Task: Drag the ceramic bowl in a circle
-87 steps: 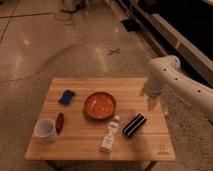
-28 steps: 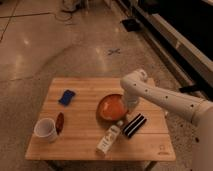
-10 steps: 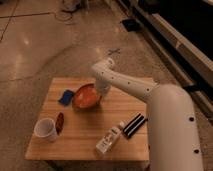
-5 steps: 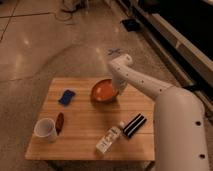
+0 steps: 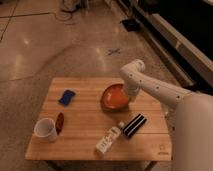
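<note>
The ceramic bowl [image 5: 114, 97], orange-red with a darker rim, sits on the wooden table [image 5: 85, 127] right of centre, tilted slightly toward the left. My gripper [image 5: 131, 94] is at the bowl's right rim, at the end of the white arm [image 5: 160, 90] that reaches in from the right. The gripper's contact with the rim is hidden behind the wrist.
A white mug [image 5: 45, 129] stands at the front left with a dark reddish object [image 5: 59, 122] beside it. A blue object [image 5: 66, 97] lies at the back left. A white bottle [image 5: 109, 139] and a black striped packet [image 5: 134, 125] lie in front of the bowl.
The bowl and gripper have moved right and toward the front of the table, after sweeping from the left side along the back.
</note>
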You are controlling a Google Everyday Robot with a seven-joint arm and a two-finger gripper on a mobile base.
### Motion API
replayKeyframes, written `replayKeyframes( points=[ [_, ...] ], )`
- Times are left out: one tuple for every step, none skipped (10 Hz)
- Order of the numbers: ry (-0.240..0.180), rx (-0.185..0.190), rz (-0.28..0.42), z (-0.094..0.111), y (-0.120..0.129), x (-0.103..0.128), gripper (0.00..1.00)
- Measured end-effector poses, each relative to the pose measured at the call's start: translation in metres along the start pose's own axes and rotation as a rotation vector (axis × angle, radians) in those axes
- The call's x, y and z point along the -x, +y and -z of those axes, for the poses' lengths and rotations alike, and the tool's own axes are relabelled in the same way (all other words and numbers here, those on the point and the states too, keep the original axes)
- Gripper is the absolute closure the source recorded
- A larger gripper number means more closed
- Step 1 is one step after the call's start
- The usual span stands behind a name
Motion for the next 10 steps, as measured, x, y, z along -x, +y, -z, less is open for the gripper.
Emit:
replayKeyframes(
  points=[
    [-0.011, 0.003, 0.026, 0.001, 0.005, 0.014, 1.00],
    [-0.022, 0.000, 0.050, 0.004, 0.006, 0.026, 1.00],
    [-0.033, -0.013, 0.084, 0.009, 0.002, 0.042, 1.00],
    [-0.044, -0.026, 0.111, 0.013, -0.005, 0.054, 1.00],
    [-0.054, -0.042, 0.136, 0.016, -0.014, 0.064, 1.00],
    [-0.065, -0.062, 0.167, 0.018, -0.028, 0.076, 1.00],
    [-0.072, -0.082, 0.197, 0.019, -0.043, 0.086, 1.00],
    [-0.078, -0.095, 0.222, 0.018, -0.054, 0.094, 1.00],
    [-0.085, -0.117, 0.265, 0.017, -0.077, 0.105, 1.00],
    [-0.086, -0.132, 0.289, 0.017, -0.091, 0.109, 1.00]
  ],
)
